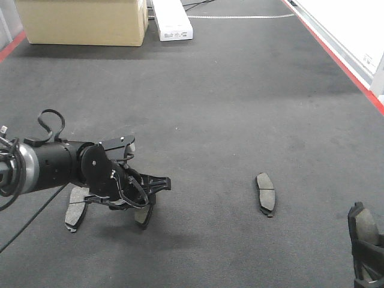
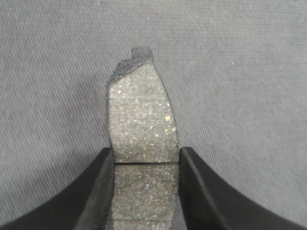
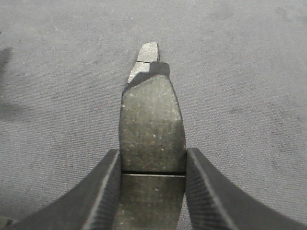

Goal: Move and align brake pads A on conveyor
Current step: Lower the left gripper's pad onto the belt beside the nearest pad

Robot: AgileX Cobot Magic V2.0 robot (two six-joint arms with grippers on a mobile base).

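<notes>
Conveyor (image 1: 228, 90) belt, dark grey and felt-like with red strips along its edges, fills nearly every view, and the loose brake pad (image 1: 265, 193) lying flat near its middle serves as the landmark for the rest. Well to the left of that pad, the left claw (image 1: 146, 201) hangs low over the belt with its fingers closed narrowly on a second pad (image 2: 143, 129); the left wrist view shows this pad pinched by its long edges between the two black fingers (image 2: 98, 191), its speckled grey face up, a thin groove crossing it level with the fingertips, and its far end reaching out over the belt. Further left again, beside the black arm, a third pad (image 1: 75, 210) rests on the belt, partly hidden under the wrist. To the right of the landmark pad and nearer the camera, at the bottom edge of the front view, the right claw (image 1: 366, 249) is likewise clamped on a fourth pad (image 3: 151, 124), seen in the right wrist view held by its long edges between the fingers with its groove at the fingertips. Beyond the tip of that held pad, the right wrist view shows the end of a lighter grey pad lying on the belt. Far behind the landmark pad, at the top of the front view, stand a cardboard box (image 1: 84, 21) and a white unit (image 1: 173, 21).
</notes>
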